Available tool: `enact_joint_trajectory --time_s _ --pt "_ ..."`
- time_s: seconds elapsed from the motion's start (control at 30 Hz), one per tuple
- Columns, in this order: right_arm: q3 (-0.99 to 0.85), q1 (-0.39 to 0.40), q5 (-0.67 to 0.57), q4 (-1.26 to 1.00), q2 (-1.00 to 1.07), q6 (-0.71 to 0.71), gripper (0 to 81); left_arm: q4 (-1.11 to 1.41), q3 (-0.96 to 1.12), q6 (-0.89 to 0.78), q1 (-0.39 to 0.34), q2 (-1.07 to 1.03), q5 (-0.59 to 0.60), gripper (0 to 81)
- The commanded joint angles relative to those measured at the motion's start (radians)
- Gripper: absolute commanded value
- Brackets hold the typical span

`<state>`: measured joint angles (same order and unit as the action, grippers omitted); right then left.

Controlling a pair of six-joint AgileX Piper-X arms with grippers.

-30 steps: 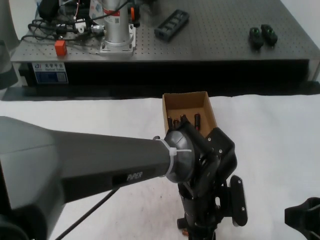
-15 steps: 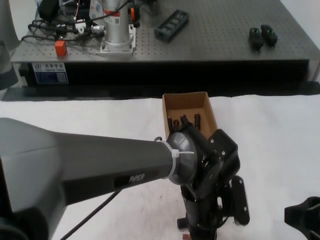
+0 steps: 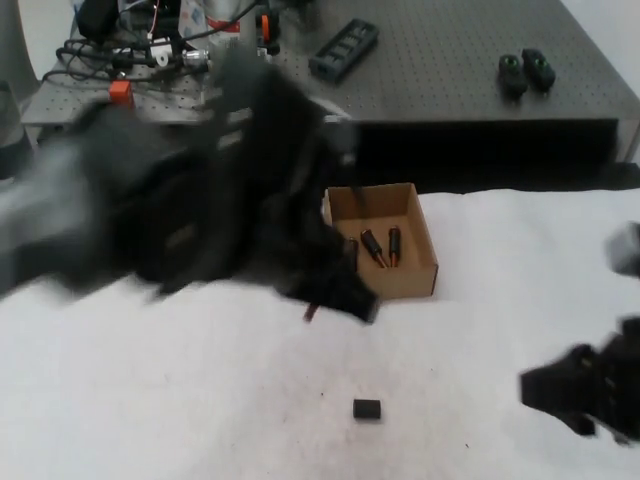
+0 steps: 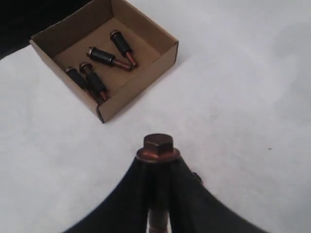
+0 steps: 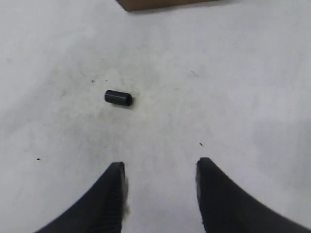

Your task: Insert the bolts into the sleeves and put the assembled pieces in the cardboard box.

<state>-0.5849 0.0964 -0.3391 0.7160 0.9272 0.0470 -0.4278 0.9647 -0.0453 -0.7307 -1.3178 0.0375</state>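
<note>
Between fingers of left gripper: bolt, clamped, head outward; right gripper spread wide near sleeve on cloth. Advised: grasp sleeve mid-body, align axes before pushing.

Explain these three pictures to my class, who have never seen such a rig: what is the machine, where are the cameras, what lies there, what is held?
The machine is two robot arms, each ending in a two-fingered gripper. One camera looks down from behind the arms; the other two sit on the wrists. The left gripper is shut on a copper-coloured bolt. The right gripper hangs open over a white cloth, where a loose black sleeve lies. A cardboard box holds four assembled pieces.
</note>
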Motion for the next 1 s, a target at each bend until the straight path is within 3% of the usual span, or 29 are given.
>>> enact_joint_trajectory --time_s 0.0,0.27,0.47,0.63,0.83,0.97 --pt "-0.086 0.058 0.005 -0.035 0.093 -0.078 34.4 0.076 -0.104 -0.078 0.015 0.146 0.026 0.6" --pt "-0.429 0.274 0.205 0.082 0.604 -0.344 34.4 0.118 -0.270 -0.188 0.037 0.424 0.027 0.6" --pt "-0.583 0.381 0.270 0.125 0.838 -0.458 34.4 0.109 -0.281 -0.188 0.037 0.489 0.027 0.6" --pt "-0.625 0.426 0.396 0.128 0.929 -0.512 34.4 0.099 -0.281 -0.188 0.037 0.489 0.027 0.6" --pt "-0.626 0.433 0.397 0.135 0.962 -0.541 34.4 0.078 -0.281 -0.170 0.037 0.489 0.027 0.6" --pt "-0.626 0.433 0.394 0.141 0.976 -0.541 28.5 0.078 -0.281 -0.156 0.037 0.489 0.027 0.6"
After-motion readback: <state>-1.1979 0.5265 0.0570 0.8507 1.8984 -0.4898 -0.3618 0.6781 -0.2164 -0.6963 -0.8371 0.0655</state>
